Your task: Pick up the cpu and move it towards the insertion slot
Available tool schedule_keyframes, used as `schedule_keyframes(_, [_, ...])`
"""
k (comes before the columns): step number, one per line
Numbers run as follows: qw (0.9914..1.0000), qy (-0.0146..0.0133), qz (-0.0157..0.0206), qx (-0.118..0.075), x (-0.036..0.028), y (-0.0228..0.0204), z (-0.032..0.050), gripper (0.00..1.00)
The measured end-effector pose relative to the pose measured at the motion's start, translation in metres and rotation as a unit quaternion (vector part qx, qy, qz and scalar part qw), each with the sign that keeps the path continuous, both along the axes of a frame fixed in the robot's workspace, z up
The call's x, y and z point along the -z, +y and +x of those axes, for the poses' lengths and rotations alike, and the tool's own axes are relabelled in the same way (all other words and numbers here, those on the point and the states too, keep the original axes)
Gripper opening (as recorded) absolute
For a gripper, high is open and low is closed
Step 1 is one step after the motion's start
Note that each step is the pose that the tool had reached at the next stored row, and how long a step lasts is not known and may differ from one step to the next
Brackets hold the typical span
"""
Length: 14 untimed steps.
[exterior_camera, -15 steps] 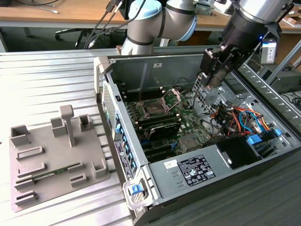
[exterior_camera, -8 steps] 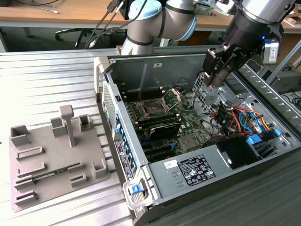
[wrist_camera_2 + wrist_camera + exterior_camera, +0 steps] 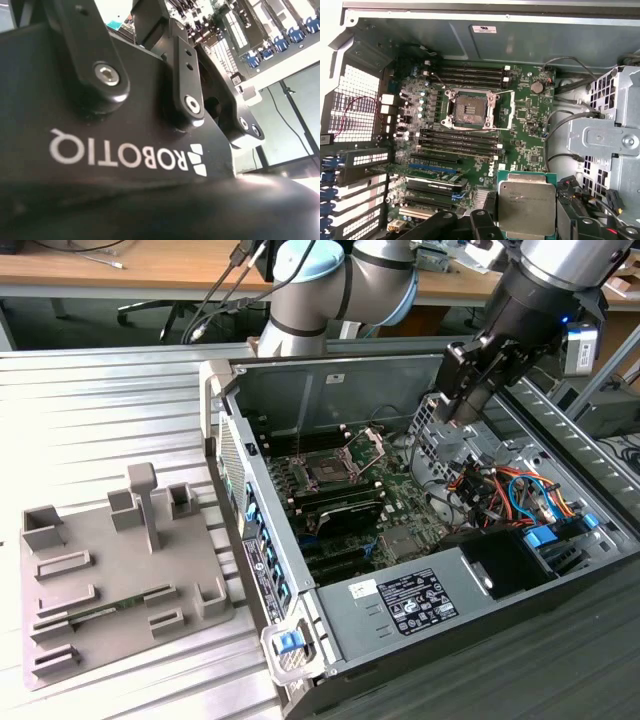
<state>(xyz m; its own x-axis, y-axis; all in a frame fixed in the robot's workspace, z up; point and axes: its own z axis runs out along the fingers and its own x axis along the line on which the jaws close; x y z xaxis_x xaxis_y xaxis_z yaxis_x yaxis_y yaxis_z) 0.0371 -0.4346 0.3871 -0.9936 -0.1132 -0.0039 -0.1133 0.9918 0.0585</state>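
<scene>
Currently I log 1 black gripper (image 3: 462, 408) raised above the open grey computer case (image 3: 300, 375) in the exterior view, near its drive-cage side. In the first wrist view its fingers (image 3: 481, 222) are closed on the cpu (image 3: 526, 203), a thin square chip with a silvery metal top and green edge. The insertion slot (image 3: 470, 106), a dark square socket in a silver frame with its bracket swung open, sits well apart on the green motherboard (image 3: 530, 130), between 2 banks of black memory slots (image 3: 460, 141).

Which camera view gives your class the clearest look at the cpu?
The first wrist view: the cpu faces the camera, its silvery top square-on between the gripper fingers, apart from the insertion slot. In the exterior view the gripper hangs above the case; the chip cannot be made out there.
</scene>
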Motion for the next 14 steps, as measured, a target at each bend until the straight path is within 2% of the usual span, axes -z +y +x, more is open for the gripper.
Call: schedule_keyframes(14, [1.0, 0.0, 0.0, 0.0, 0.0, 0.0, 0.0135, 0.55])
